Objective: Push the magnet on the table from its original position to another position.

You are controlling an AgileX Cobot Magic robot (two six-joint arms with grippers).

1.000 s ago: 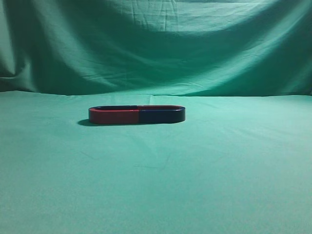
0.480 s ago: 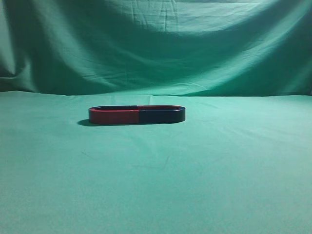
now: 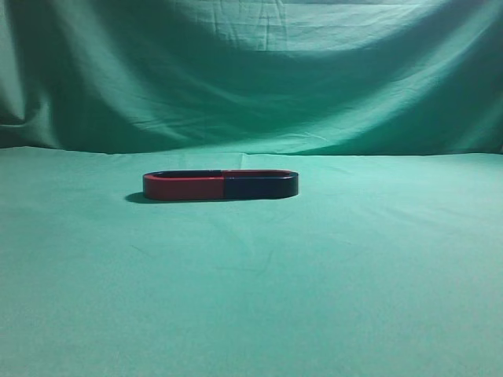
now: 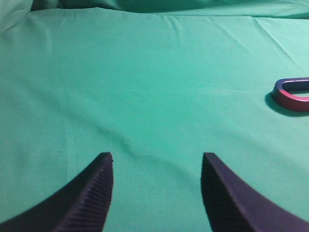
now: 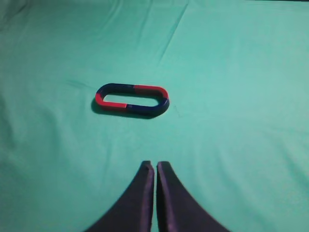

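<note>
Two U-shaped magnets lie end to end on the table, forming one closed oval. The magnet is the right half, with a dark navy near side and a thin red edge behind. In the right wrist view the magnet lies ahead of my right gripper, which is shut, empty and well short of it. My left gripper is open and empty over bare cloth. Neither gripper shows in the exterior view.
The second magnet, with a red near side, is the left half of the oval. Its curved end shows at the right edge of the left wrist view. The green backdrop drape hangs behind the table.
</note>
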